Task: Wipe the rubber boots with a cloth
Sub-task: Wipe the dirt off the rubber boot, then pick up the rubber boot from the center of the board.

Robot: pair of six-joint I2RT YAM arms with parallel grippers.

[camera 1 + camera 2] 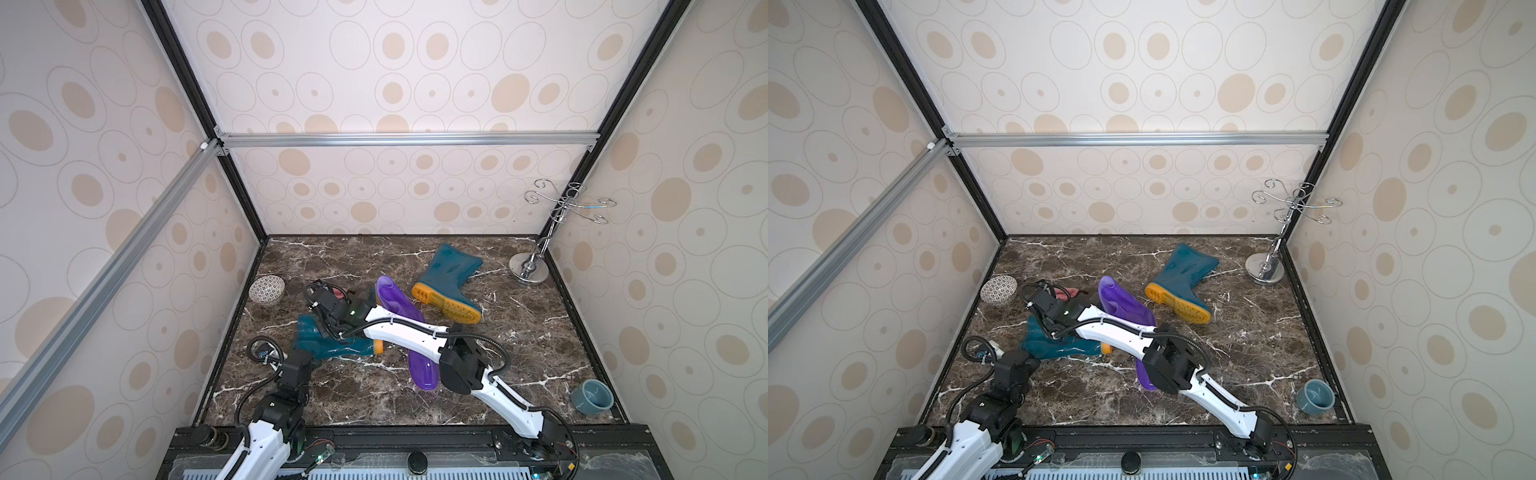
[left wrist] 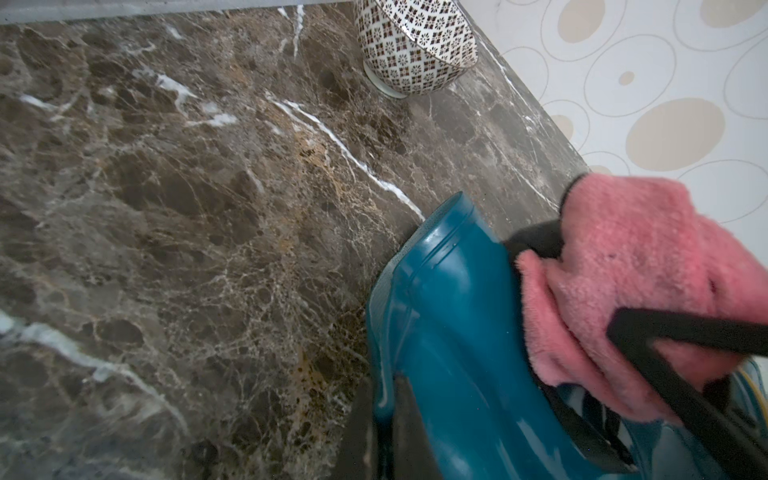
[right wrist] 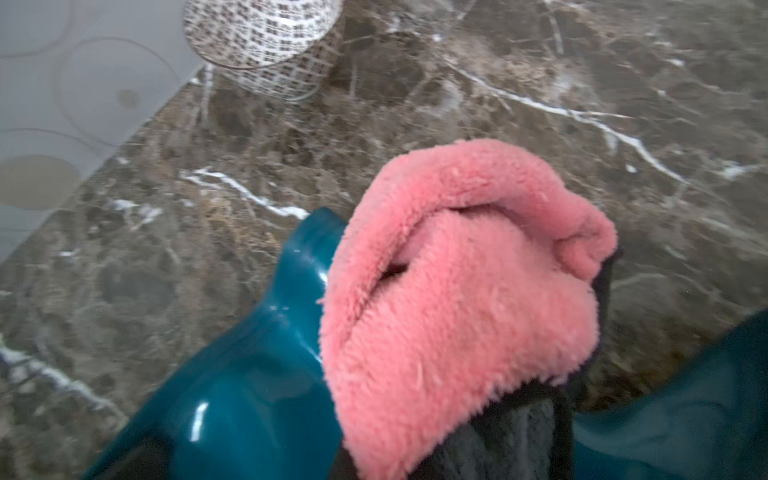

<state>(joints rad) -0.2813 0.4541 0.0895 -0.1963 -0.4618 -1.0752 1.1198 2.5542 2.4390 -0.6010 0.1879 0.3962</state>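
The cloth (image 3: 457,291) is pinched in the closed right gripper (image 1: 322,297) and is laid against the shaft of the near teal boot (image 1: 316,338), close to the left edge of the table (image 1: 519,353). The left gripper (image 1: 303,359) is closed beside this boot's rim; a grip cannot be confirmed. The purple boot (image 1: 395,299) is crossed by the right arm (image 1: 411,336). The far teal boot (image 1: 449,274) is laid well apart. A bowl (image 1: 267,290) is set by the left edge, a cup (image 1: 592,397) near the right edge. Bare marble is left at the near centre and far left.
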